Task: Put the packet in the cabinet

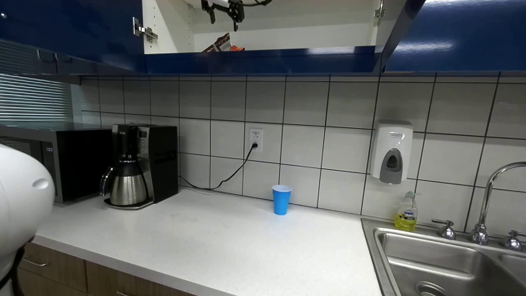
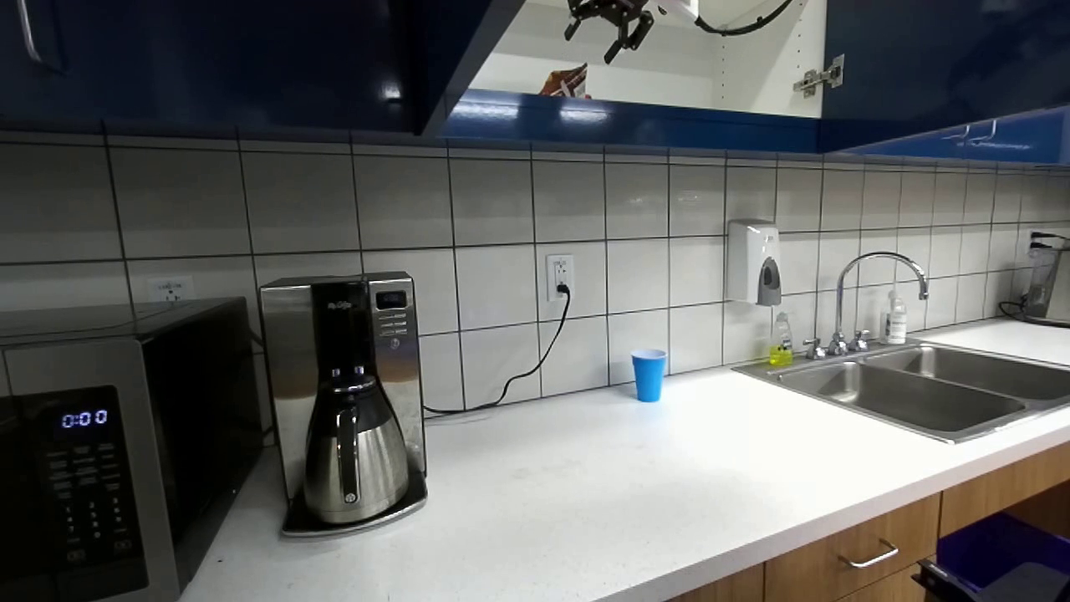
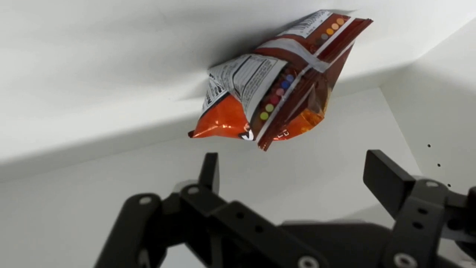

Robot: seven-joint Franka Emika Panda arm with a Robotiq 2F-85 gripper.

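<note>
The packet [image 3: 277,85] is crinkly, dark red and orange, with whitish label areas. It rests inside the open wall cabinet, against its white interior [image 3: 111,63] in the wrist view. In both exterior views the packet's upper part [image 1: 222,42] [image 2: 566,81] shows above the cabinet's blue front edge [image 1: 263,61] [image 2: 635,115]; its lower part is hidden. My gripper [image 3: 290,160] is open with nothing between its fingers. It is apart from the packet, and in both exterior views it hangs above it [image 1: 224,24] [image 2: 591,47] in the cabinet opening.
The cabinet's blue doors [image 1: 74,33] [image 2: 945,67] stand open at the sides. Below, the white counter [image 1: 230,242] bears a blue cup [image 1: 281,200], a coffee maker [image 2: 351,401] and a microwave [image 2: 75,468]. A sink [image 1: 435,263] and a wall soap dispenser [image 1: 392,152] are farther along.
</note>
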